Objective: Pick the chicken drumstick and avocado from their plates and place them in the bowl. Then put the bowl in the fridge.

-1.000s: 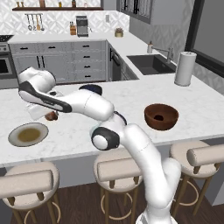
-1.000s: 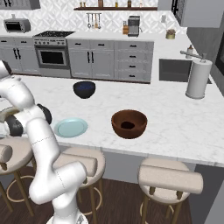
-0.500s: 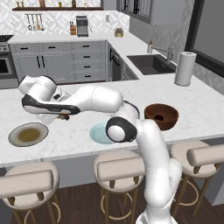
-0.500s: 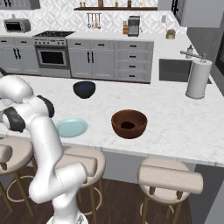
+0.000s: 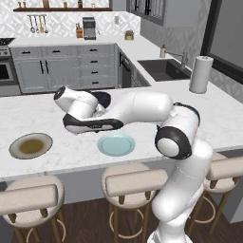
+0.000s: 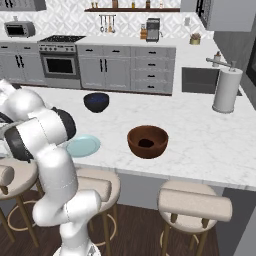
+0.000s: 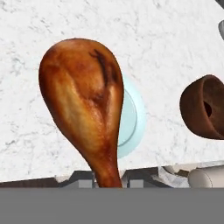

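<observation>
As fingers pinch chicken drumstick (image 7: 83, 100), no writing legible.

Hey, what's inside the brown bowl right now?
In the right base view the bowl holds one small dark object at the bottom, probably the avocado. The drumstick is not in it; the gripper holds it.

Home kitchen, rendered. White marble island counter (image 6: 210, 145) with round padded bar stools (image 6: 194, 206) tucked under its near edge. Back wall: grey panelled cabinets (image 6: 125, 70), steel oven range (image 6: 60, 62), microwave (image 6: 20, 29), coffee maker (image 6: 153, 30), hanging utensils (image 6: 106, 21). Sink with faucet (image 5: 166, 69) beside a paper towel roll (image 5: 200, 74).
</observation>
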Robot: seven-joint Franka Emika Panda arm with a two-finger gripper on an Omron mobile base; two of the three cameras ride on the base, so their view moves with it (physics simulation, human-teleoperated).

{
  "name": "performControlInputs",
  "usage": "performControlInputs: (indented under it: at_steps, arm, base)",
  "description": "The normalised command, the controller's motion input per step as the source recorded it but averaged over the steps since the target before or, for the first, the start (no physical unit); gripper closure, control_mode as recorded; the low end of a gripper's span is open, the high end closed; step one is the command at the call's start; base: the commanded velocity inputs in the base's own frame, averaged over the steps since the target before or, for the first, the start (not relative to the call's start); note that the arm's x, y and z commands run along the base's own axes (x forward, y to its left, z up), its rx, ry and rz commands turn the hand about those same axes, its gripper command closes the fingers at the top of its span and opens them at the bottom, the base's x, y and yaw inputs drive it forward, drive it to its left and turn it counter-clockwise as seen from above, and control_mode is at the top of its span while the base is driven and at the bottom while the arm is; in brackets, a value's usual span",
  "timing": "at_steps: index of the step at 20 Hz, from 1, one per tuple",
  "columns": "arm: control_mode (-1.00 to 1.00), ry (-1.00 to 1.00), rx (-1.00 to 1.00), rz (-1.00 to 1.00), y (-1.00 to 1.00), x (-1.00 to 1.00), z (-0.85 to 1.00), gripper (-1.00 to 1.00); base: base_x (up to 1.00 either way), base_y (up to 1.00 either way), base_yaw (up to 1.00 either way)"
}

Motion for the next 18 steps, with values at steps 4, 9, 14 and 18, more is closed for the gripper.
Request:
performControlInputs:
  at_steps: [4, 9, 14, 18]
  arm:
    - [-1.0, 0.07, 0.08, -0.1, -1.0, 0.28, 0.41, 1.0]
    - [-1.0, 0.13, 0.04, -0.11, -1.0, 0.19, 0.35, 1.0]
    - [-1.0, 0.18, 0.03, -0.11, -1.0, 0.17, 0.25, 1.0]
    - [-1.0, 0.27, 0.01, -0.14, -1.0, 0.41, 0.02, 1.0]
  base:
    - [0.0, 0.0, 0.0]
    - [0.0, 0.0, 0.0]
    - [0.0, 0.0, 0.0]
    - [0.0, 0.0, 0.0]
